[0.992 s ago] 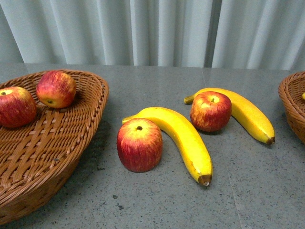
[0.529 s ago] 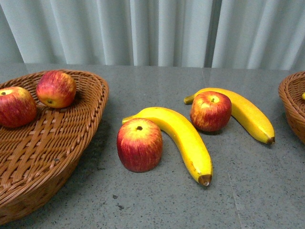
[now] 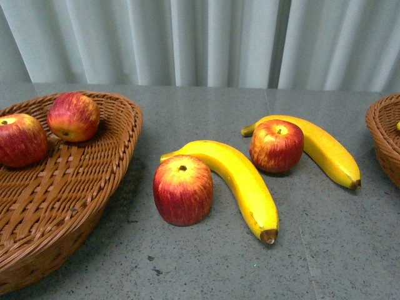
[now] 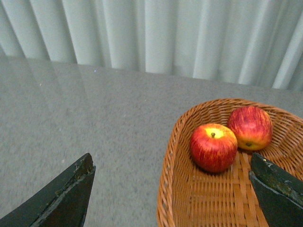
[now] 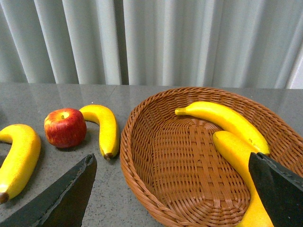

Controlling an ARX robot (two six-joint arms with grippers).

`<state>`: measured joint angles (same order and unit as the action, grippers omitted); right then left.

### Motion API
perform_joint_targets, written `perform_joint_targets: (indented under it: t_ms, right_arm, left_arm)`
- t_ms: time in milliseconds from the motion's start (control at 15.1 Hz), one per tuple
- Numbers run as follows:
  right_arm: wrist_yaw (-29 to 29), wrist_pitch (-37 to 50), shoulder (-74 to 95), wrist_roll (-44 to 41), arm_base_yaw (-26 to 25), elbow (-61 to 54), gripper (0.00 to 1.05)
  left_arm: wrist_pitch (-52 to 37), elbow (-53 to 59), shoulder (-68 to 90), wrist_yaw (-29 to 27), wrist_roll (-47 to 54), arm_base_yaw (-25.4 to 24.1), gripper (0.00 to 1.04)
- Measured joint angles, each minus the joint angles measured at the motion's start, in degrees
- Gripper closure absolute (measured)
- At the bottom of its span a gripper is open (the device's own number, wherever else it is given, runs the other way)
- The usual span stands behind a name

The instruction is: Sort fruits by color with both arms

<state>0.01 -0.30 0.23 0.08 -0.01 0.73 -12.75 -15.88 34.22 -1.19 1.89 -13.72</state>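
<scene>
Two red apples (image 3: 73, 116) (image 3: 22, 139) lie in the left wicker basket (image 3: 69, 194). On the grey table a third apple (image 3: 182, 189) stands against a long banana (image 3: 240, 181), and a fourth apple (image 3: 276, 145) leans on a second banana (image 3: 325, 150). No arm shows in the front view. My left gripper (image 4: 173, 194) is open above the left basket's rim (image 4: 165, 189), with both apples (image 4: 213, 147) (image 4: 250, 127) beyond it. My right gripper (image 5: 173, 194) is open over the right basket (image 5: 142, 175), which holds two bananas (image 5: 222, 118) (image 5: 236, 156).
The right basket's edge (image 3: 382, 137) shows at the far right of the front view. A pale curtain (image 3: 200, 40) hangs behind the table. In the right wrist view the table fruits show beside the basket: an apple (image 5: 65, 127) and two bananas (image 5: 105, 127) (image 5: 19, 156).
</scene>
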Motion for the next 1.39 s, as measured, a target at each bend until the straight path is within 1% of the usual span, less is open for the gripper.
perform_joint_targets:
  t_ms: [198, 331, 463, 595, 794, 860, 926, 992, 1059, 1191, 1389]
  right_arm:
    - [0.0, 0.0, 0.0, 0.0, 0.0, 0.0, 0.07]
    - [0.0, 0.0, 0.0, 0.0, 0.0, 0.0, 0.07]
    - [0.0, 0.0, 0.0, 0.0, 0.0, 0.0, 0.07]
    - [0.0, 0.0, 0.0, 0.0, 0.0, 0.0, 0.07]
    - [0.0, 0.0, 0.0, 0.0, 0.0, 0.0, 0.07]
    - [0.0, 0.0, 0.0, 0.0, 0.0, 0.0, 0.07]
    - [0.0, 0.0, 0.0, 0.0, 0.0, 0.0, 0.07]
    - [0.0, 0.0, 0.0, 0.0, 0.0, 0.0, 0.07]
    - [0.0, 0.0, 0.0, 0.0, 0.0, 0.0, 0.07]
    - [0.0, 0.0, 0.0, 0.0, 0.0, 0.0, 0.07]
    - [0.0, 0.0, 0.0, 0.0, 0.0, 0.0, 0.07]
  left_arm:
    - [-3.1, -2.8, 5.6, 2.9, 1.6, -0.3, 0.07]
    - [-5.8, -7.1, 11.9, 6.3, 3.4, 0.2, 0.07]
    - [-5.7, -10.4, 16.0, 7.9, 4.6, 1.3, 0.07]
    - [-5.7, -14.3, 20.6, 9.1, 6.0, 3.0, 0.07]
    - [-2.6, -21.4, 27.7, 11.8, 7.5, 7.0, 0.07]
    - [1.4, -28.5, 33.7, 13.5, 8.7, 12.6, 0.07]
    - [7.2, -33.2, 39.1, 14.8, 11.8, 25.5, 0.07]
    - [9.1, -34.4, 43.8, 14.9, 13.4, 31.6, 0.07]
    - [11.0, -34.9, 45.2, 16.0, 14.0, 32.8, 0.07]
    - [12.8, -35.1, 47.4, 17.2, 16.2, 33.8, 0.07]
    - [13.6, -35.1, 51.2, 17.3, 20.9, 34.2, 0.07]
